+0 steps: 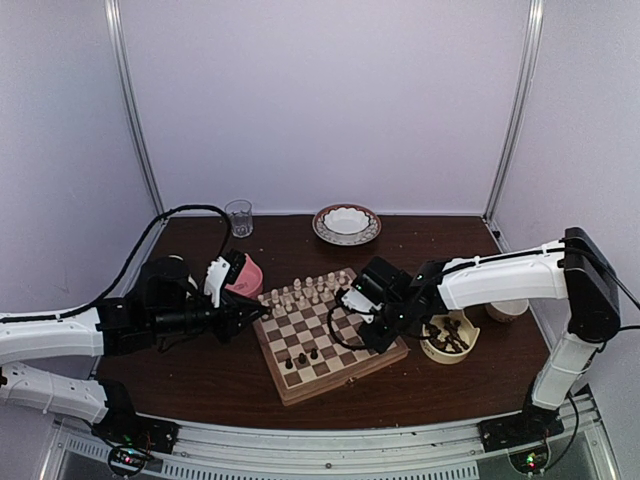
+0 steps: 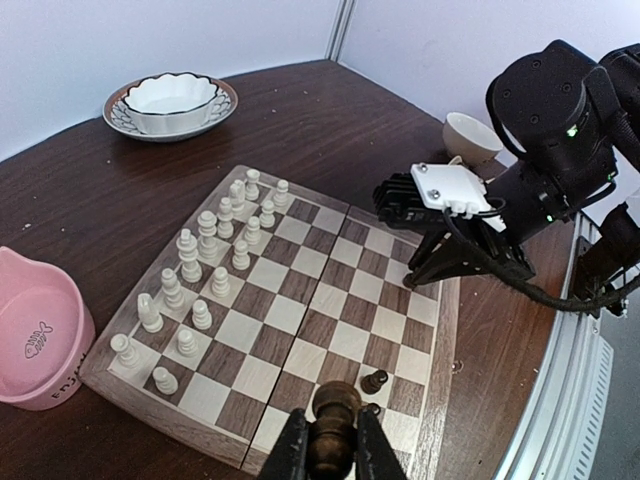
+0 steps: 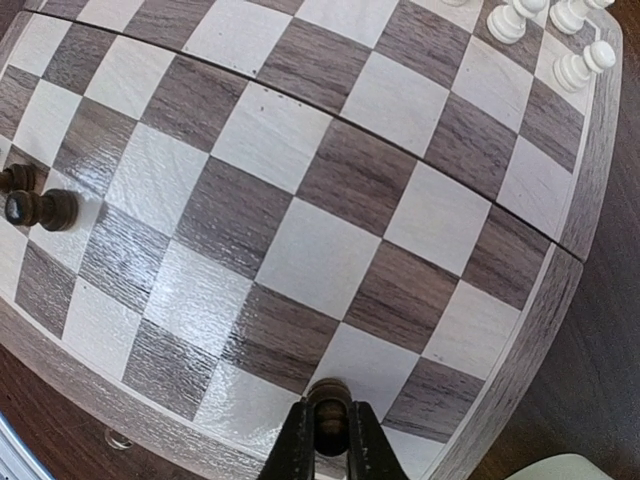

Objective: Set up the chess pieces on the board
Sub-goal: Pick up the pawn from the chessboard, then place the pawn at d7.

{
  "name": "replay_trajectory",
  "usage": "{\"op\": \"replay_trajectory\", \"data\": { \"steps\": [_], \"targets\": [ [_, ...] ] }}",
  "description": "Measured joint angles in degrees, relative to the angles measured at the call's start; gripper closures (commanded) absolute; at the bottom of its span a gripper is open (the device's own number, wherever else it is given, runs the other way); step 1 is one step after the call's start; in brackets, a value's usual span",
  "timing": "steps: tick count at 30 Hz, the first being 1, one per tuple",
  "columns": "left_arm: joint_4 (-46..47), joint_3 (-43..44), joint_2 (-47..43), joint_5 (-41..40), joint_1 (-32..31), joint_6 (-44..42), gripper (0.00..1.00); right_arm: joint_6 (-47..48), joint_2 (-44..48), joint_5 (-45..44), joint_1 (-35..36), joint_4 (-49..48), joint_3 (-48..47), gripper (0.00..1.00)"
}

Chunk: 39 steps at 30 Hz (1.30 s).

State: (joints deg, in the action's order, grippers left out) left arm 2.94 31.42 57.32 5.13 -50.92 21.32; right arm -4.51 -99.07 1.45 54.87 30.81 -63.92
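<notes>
Placing stage, dark side barely begun. Board (image 1: 290,335) at table centre. Pinching dark chess piece (image 3: 329,398) in right gripper (image 3: 330,435) over board's 3 o'clock edge; same in left gripper (image 2: 333,445) at 9. Next: lowering upright onto home square, releasing. Steering round cream chessmen (image 1: 305,290) at 12, placed dark pieces (image 1: 302,357) at 7.

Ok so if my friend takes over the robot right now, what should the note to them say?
Left gripper: shut on a dark chessman, at the board's edge.
Right gripper: shut on a second dark chessman, low over an edge square.
Done: a few dark pieces stand on the board; the pale set stands in rows on its side.
Left: place both held pieces, then the dark ones from the cream bowl.
</notes>
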Motion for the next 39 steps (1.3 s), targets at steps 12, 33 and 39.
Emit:
{"op": "replay_trajectory", "data": {
  "steps": [12, 33, 39],
  "targets": [
    [-0.02, 0.0, -0.37, -0.02, 0.0, 0.0, 1.0, 0.04, 4.48, 1.36, 0.0, -5.07, 2.54, 1.0],
    [0.0, 0.0, -0.37, 0.5, 0.0, 0.02, 1.0, 0.57, -1.44, 9.09, 3.32, -10.03, -1.44, 1.0],
    [0.0, 0.0, -0.37, 0.7, 0.0, 0.02, 1.0, 1.46, -3.23, 9.16, 4.31, -9.73, -2.95, 1.0]
  ]
}}
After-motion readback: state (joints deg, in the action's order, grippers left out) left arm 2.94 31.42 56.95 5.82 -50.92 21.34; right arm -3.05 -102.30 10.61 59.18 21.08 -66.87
